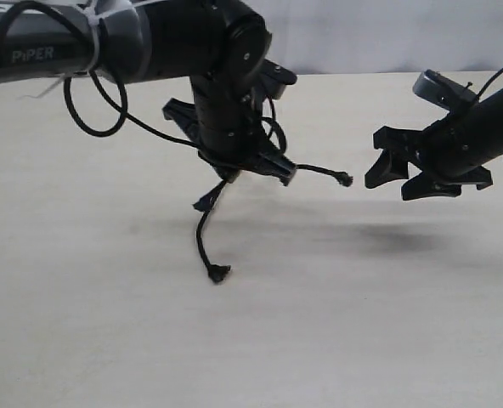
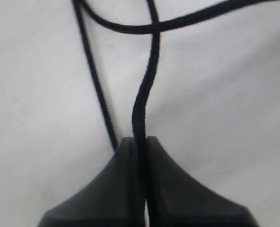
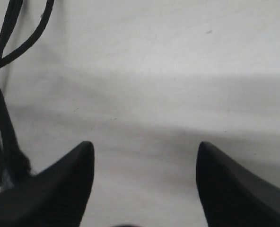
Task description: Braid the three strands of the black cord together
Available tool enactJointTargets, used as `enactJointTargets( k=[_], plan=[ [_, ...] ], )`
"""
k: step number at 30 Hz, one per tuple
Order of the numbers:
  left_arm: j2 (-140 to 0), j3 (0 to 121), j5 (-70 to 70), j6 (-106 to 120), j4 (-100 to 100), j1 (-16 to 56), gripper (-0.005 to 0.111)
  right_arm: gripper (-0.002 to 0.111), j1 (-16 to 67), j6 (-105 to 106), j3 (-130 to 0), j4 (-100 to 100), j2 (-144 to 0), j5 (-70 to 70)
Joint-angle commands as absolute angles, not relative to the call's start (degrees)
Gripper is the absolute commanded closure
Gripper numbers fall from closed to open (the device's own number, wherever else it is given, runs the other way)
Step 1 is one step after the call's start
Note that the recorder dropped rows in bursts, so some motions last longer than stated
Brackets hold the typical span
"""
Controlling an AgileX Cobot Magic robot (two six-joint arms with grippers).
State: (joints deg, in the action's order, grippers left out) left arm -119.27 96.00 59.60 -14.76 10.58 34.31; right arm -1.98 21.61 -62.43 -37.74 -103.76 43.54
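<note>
The left gripper [image 2: 140,144] is pressed together, pinching a strand [image 2: 147,90] of the cord [image 1: 202,229] above the surface [image 1: 336,323]. One frayed end [image 1: 218,273] dangles low. Another end [image 1: 343,179] points toward the right gripper [image 1: 396,183], which hangs spread, holding nothing.

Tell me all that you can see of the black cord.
The black cord is thin, matte and woven. The left gripper is shut on one strand, holding it above the pale table. One frayed, knotted tip sticks out toward the open right gripper; another hangs down near the table. Two strands cross in the left wrist view; no braid shows.
</note>
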Motion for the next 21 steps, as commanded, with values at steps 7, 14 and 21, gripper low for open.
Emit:
enactJointTargets(
  k=[7,14,21],
  plan=[
    [-119.6,88.2,55.2,-15.8,17.7,27.2,0.107,0.049,-1.8,23.4,-62.3,-38.1,-103.2,43.5],
    [-119.6,79.0,45.5,-17.9,14.6,23.7,0.107,0.049,-1.8,24.8,-62.3,-38.1,-103.2,43.1],
    [-119.6,76.7,42.9,-17.9,9.2,23.7,0.083,0.048,-1.8,24.9,-62.3,-38.4,-103.1,43.7]
  ],
)
